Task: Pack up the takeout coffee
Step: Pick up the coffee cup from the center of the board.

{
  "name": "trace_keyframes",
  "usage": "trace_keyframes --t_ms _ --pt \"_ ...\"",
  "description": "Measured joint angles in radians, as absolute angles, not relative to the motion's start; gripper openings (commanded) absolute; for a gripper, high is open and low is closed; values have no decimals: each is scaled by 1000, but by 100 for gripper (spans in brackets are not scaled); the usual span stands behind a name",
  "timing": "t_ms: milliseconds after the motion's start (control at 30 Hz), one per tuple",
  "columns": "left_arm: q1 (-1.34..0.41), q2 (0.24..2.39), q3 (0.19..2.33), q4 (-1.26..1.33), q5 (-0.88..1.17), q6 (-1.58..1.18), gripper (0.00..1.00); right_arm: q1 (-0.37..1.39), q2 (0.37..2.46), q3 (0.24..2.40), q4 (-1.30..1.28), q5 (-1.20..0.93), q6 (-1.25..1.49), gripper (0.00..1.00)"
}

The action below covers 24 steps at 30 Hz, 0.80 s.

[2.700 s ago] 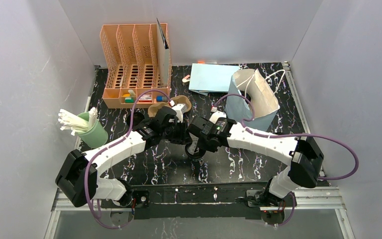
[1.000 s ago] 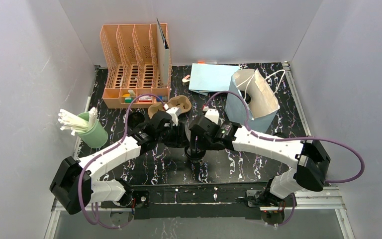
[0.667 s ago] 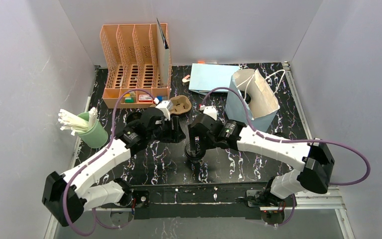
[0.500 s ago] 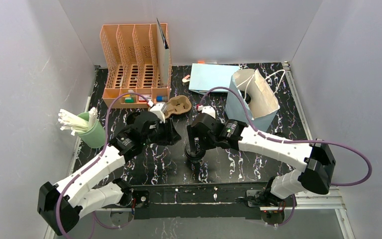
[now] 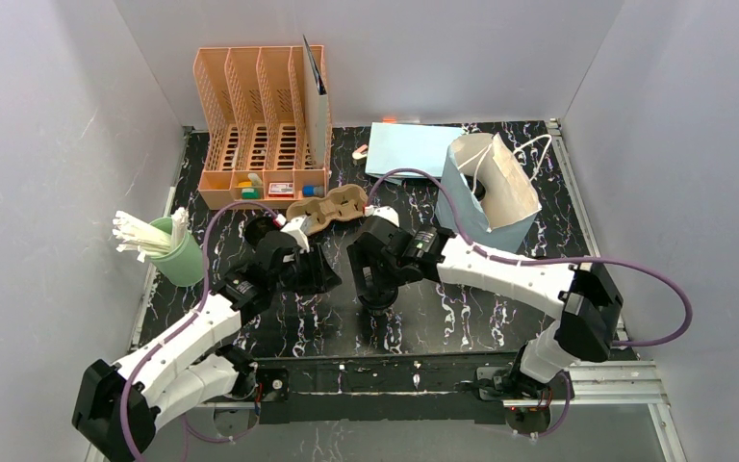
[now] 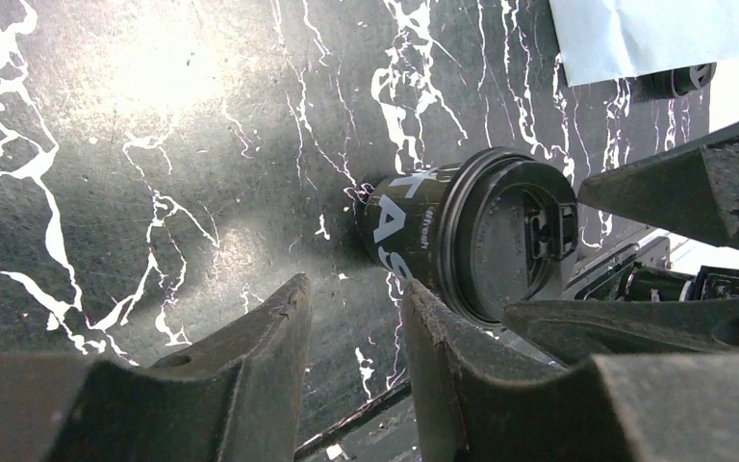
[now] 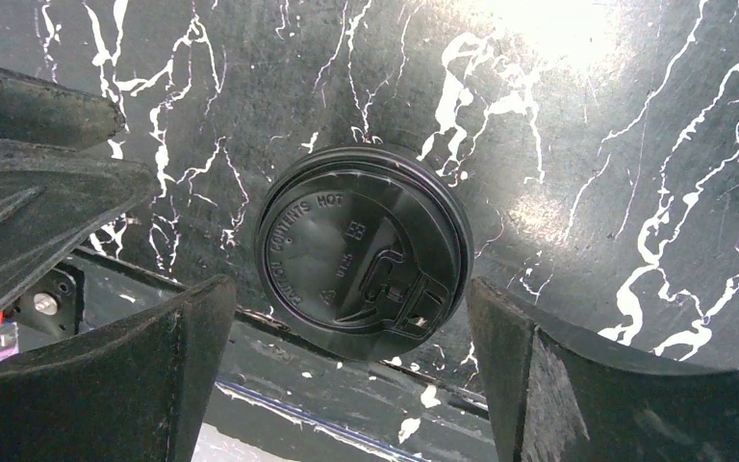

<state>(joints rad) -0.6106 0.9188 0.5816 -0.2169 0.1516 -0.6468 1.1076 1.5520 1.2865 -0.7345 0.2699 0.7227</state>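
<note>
One takeout coffee cup (image 7: 364, 265), dark with a round black lid, stands upright on the black marbled table (image 5: 462, 298) in the near middle. My right gripper (image 7: 348, 289) hovers over this cup (image 5: 378, 300), open wide, one finger on each side and apart from the lid. My left gripper (image 6: 356, 366) is just left of the cup (image 6: 481, 231), open, with only table between its fingers. A second dark lidded cup (image 5: 261, 229) stands further left. The brown pulp carrier (image 5: 327, 204) lies behind both grippers. The light-blue bag (image 5: 500, 192) stands open at back right.
An orange desk organiser (image 5: 260, 125) fills the back left. A green cup of white sticks (image 5: 178, 255) stands by the left wall. A flat light-blue bag (image 5: 414, 149) lies at the back. Grey walls close in three sides.
My right gripper has opened wide over the cup, which now stands free on the table. My left arm has drawn back to the left and toward the near edge.
</note>
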Motion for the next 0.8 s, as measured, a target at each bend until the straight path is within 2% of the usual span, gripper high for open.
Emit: trace_keyframes --t_ms 133,267,800 --pt "-596 921 526 -176 185 -664 39 1114 1573 1301 -759 272 728 98" --pt "-596 930 504 -147 213 -673 43 1119 1596 1327 -768 278 730 98" --pt "-592 1021 453 57 327 -718 40 1141 1645 1370 -834 324 737 97"
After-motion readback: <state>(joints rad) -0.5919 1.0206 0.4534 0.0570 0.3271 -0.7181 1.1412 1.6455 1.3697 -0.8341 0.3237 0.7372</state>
